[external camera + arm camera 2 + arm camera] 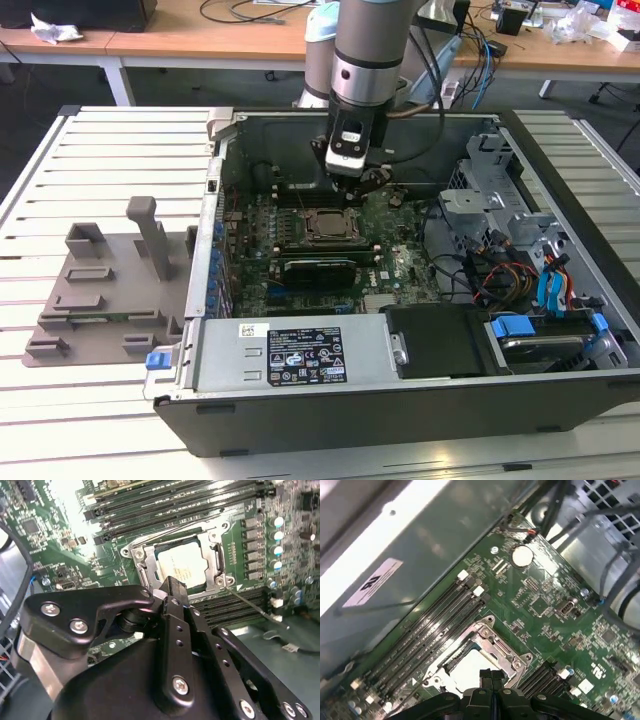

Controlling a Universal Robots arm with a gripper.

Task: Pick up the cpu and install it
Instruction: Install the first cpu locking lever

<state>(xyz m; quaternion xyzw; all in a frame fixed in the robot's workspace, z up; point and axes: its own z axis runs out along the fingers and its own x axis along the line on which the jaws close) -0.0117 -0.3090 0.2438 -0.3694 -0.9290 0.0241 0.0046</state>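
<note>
Claw [169, 587]: clenched, empty.
CPU [186, 566]: seated inside socket frame [141, 562].
Position: claw above, 1 o'clock from socket frame, exterior view.

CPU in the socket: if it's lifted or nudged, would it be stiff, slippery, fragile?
The cpu looks like a thin flat square plate, so it is probably stiff, light and not apt to roll. Its pale metal top seems smooth, so it is likely slippery to pinch. It lies inside the socket frame, so a sideways push would probably just jam it.
</note>
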